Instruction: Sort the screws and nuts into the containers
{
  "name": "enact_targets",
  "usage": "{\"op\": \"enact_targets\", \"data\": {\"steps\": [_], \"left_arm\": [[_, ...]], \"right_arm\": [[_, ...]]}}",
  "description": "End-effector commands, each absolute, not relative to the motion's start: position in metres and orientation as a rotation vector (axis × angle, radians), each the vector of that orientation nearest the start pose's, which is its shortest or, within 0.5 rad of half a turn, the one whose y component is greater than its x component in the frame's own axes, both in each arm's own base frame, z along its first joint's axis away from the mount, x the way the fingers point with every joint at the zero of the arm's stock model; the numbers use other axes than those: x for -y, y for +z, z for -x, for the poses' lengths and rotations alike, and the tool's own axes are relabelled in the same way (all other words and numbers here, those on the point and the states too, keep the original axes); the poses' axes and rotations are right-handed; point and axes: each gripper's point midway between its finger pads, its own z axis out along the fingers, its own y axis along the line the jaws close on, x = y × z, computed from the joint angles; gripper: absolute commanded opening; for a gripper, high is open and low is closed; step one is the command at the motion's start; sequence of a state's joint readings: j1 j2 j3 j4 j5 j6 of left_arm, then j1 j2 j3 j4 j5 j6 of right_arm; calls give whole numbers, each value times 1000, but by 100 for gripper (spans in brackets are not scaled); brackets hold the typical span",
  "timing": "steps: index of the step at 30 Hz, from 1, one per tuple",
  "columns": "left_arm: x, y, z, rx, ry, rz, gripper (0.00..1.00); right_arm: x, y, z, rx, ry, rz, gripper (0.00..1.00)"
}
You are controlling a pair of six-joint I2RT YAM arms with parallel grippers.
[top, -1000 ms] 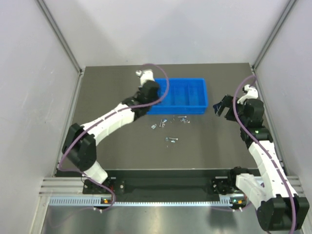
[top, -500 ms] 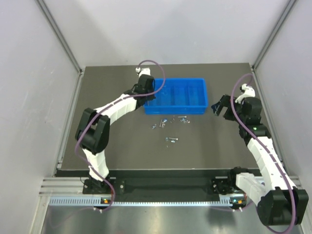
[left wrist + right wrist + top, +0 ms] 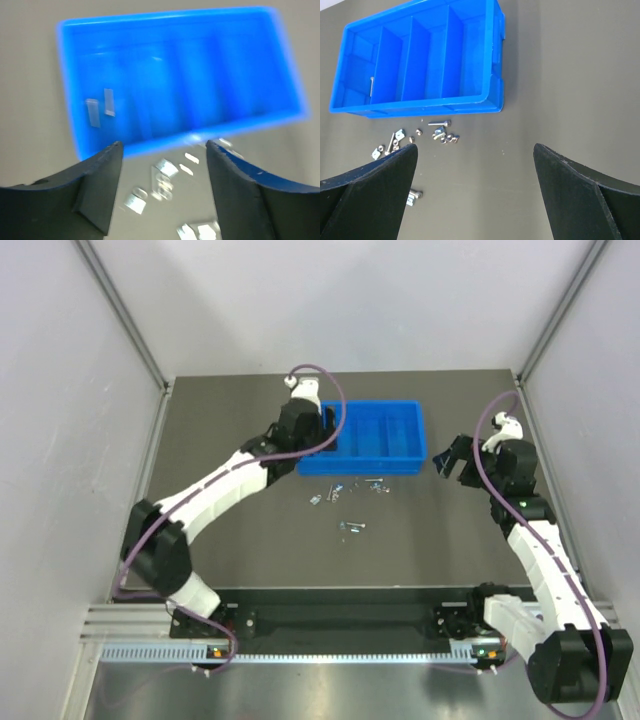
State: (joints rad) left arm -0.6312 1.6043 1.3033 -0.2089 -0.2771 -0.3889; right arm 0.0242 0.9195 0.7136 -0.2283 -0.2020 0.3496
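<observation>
The containers are the compartments of one blue tray on the dark mat. My left gripper hovers open over the tray's left end, with nothing between its fingers. In the blurred left wrist view, two silvery pieces lie in the leftmost compartment; the right wrist view shows one thin screw there. Loose screws and nuts are scattered on the mat just in front of the tray. My right gripper hangs open and empty to the right of the tray.
A further small group of fasteners lies nearer the arm bases. Grey walls with metal rails close in the mat on the left, right and back.
The left gripper has opened over the tray's left end, and its arm's elbow has swung out and toward the front. The right arm has hardly moved.
</observation>
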Motion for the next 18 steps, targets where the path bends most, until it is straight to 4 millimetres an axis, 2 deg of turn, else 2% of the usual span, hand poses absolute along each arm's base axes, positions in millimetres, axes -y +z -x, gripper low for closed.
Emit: {"op": "enact_targets", "data": {"steps": [1, 2, 3, 5, 6, 8, 9, 14, 18], "left_arm": [[274, 218, -360, -2056, -403, -131, 70], [284, 212, -347, -2068, -423, -155, 69], [283, 198, -339, -2098, -414, -136, 68], [285, 182, -330, -2133, -414, -136, 62], [282, 165, -327, -2170, -400, -120, 60], [281, 152, -324, -2195, -392, -115, 53], [279, 138, -325, -2215, -363, -107, 52], [283, 106, -333, -2265, -302, -105, 46], [291, 91, -345, -2274, -267, -113, 40]], "right_arm": [[-61, 209, -318, -1964, 453, -164, 100], [-60, 210, -317, -1961, 453, -167, 100], [-60, 210, -317, -1961, 452, -165, 100], [-60, 210, -316, -1959, 452, -167, 100], [-60, 210, -315, -1959, 450, -168, 100], [-60, 210, -313, -1961, 453, -166, 100], [-59, 209, -313, -1961, 450, -169, 100], [-59, 205, -312, -1969, 443, -174, 100], [-57, 203, -312, -1976, 435, -180, 100]]}}
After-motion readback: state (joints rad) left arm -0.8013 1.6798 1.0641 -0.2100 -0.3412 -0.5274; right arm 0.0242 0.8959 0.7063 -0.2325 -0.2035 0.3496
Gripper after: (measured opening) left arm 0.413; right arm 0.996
